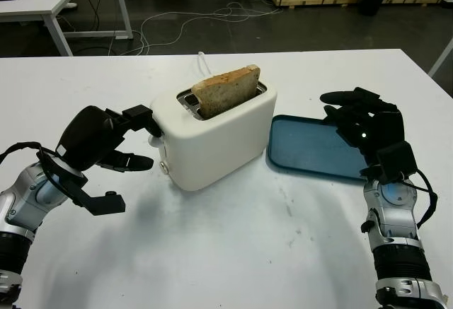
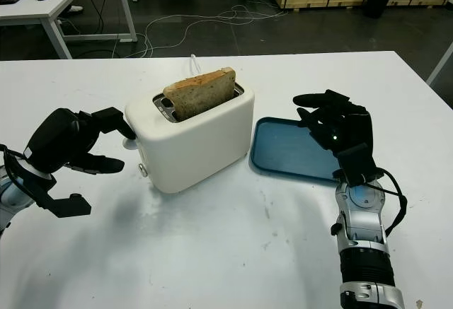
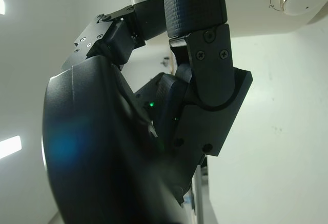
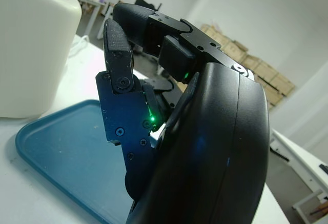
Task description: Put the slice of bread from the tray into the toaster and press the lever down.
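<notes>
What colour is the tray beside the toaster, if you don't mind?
Dark blue tray, best in the left eye view.

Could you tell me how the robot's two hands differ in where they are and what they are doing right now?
The left hand is at the toaster's lever end, a finger reaching to that face; the right hand hovers over the blue tray, away from the toaster. Both are black and hold nothing.

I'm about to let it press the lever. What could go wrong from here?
1. The left hand is at the toaster end, a finger by the lever; a sideways push might slide the toaster toward the tray.
2. The bread stands high and tilted in its slot, so it may catch going down.
</notes>
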`<action>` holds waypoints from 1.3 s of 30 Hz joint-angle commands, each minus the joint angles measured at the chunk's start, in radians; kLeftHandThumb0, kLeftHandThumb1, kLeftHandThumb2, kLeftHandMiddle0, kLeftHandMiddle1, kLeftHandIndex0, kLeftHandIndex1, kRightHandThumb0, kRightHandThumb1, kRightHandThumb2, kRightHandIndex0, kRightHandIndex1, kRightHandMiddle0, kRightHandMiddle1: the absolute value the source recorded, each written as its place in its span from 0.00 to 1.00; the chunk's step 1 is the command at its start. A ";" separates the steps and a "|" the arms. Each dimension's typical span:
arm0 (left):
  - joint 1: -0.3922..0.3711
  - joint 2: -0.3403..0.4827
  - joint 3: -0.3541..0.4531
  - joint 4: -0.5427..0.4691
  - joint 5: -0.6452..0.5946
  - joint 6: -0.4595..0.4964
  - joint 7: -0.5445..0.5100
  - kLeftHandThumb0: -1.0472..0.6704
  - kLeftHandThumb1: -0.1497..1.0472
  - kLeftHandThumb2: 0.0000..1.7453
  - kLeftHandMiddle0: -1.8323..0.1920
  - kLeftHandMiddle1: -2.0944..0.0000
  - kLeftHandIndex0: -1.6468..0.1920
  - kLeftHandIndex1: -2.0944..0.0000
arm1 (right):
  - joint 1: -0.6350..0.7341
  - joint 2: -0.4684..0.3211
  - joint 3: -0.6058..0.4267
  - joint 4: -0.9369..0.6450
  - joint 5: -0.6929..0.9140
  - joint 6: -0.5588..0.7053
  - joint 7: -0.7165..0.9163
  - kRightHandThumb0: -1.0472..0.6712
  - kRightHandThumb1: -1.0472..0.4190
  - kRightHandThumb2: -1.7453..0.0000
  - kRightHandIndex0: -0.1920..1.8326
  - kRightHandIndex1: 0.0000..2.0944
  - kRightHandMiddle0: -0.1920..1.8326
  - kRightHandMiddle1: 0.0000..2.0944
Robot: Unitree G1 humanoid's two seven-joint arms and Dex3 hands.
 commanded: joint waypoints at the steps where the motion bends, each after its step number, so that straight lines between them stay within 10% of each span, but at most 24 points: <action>1: 0.000 -0.010 -0.041 0.041 0.020 -0.015 0.007 0.00 0.89 0.36 0.34 0.17 0.62 0.41 | -0.001 -0.007 -0.007 0.000 0.013 -0.002 0.005 0.38 0.09 0.92 0.45 0.67 0.54 0.27; 5: 0.020 -0.144 -0.175 0.363 0.060 0.055 0.038 0.00 0.89 0.19 0.26 0.30 0.40 0.64 | 0.004 -0.008 -0.007 -0.004 0.008 0.003 0.006 0.37 0.09 0.92 0.45 0.65 0.55 0.28; 11: 0.075 -0.285 -0.342 0.817 0.158 0.153 0.357 0.00 0.89 0.09 0.13 0.51 0.14 0.94 | 0.008 -0.020 -0.013 -0.002 0.014 0.015 0.018 0.37 0.09 0.92 0.46 0.65 0.54 0.28; 30: 0.016 -0.225 -0.470 0.883 0.104 -0.010 0.491 0.00 0.89 0.11 0.13 0.53 0.07 1.00 | -0.010 -0.030 -0.010 0.010 -0.004 0.004 0.040 0.39 0.09 0.91 0.45 0.66 0.52 0.30; 39: -0.121 -0.195 -0.403 0.778 0.037 -0.151 0.619 0.00 0.89 0.22 0.18 0.52 0.04 0.95 | -0.013 -0.025 -0.002 0.003 -0.013 0.001 0.029 0.39 0.09 0.90 0.46 0.67 0.52 0.31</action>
